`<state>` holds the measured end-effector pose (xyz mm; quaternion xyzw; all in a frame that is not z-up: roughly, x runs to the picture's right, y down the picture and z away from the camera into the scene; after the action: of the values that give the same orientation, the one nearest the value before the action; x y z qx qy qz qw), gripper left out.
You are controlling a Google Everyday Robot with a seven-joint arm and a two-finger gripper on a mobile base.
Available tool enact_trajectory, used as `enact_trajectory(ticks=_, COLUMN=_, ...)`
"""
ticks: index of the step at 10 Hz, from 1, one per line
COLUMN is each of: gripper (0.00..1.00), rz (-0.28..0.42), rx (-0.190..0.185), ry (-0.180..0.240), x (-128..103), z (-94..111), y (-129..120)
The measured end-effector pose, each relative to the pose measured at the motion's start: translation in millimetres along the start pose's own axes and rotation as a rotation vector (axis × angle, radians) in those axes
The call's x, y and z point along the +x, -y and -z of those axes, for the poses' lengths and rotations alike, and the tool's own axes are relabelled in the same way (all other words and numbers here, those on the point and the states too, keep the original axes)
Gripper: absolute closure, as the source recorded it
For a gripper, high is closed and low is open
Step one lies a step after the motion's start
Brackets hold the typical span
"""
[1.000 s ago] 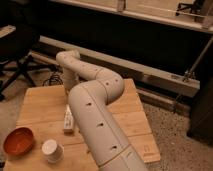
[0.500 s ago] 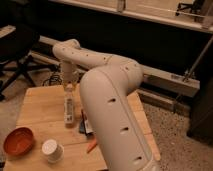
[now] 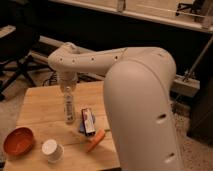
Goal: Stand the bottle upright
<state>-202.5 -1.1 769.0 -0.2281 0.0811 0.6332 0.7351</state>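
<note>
Closed on the top end of the bottle (image 3: 69, 107), the gripper (image 3: 68, 89) is hanging over the left-middle part of the wooden table (image 3: 40, 102). Its fingers are gripping the bottle at its cap end. The bottle is reaching down from the gripper towards the table top. It is looking nearly upright, but I cannot tell if its base is resting flat on the wood or is held above it.

Nearest to the camera, the big white arm (image 3: 142, 105) is filling the right half of the view and is hiding the right side of the table. At the near left edge, an orange-red bowl (image 3: 19, 141) is sitting, and a white round cup (image 3: 52, 150) is standing just beside it on the right. A carrot (image 3: 95, 141) is lying a little more to the right, near the arm.

Further in, a flat red-white-black packet (image 3: 88, 121) is lying just to the right of the bottle, apart from it, with something bluish showing under its near left side.

Beyond the table, a dark chair (image 3: 15, 50) is standing at the far left, and a long pale ledge (image 3: 150, 17) is running across the far side.
</note>
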Motion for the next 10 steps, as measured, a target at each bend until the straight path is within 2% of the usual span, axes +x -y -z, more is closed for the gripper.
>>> enact_trajectory(ticks=1, gripper=0.91, rz=0.027, rx=-0.002, ry=0.062, x=10.9, z=11.3, y=-4.7)
enact_trajectory(ticks=2, gripper=0.91, rz=0.044, rx=-0.002, ry=0.097, x=20.6, z=17.7, y=-7.8)
enact_trajectory(ticks=5, gripper=0.91, rz=0.079, rx=0.021, ry=0.164, x=46.5, z=28.5, y=-12.8)
enact_trajectory(ticks=8, gripper=0.91, rz=0.114, rx=0.066, ry=0.245, x=57.0, z=38.8, y=-22.0)
enact_trajectory(ticks=10, gripper=0.91, rz=0.089, rx=0.078, ry=0.266, x=54.5, z=38.6, y=-16.5)
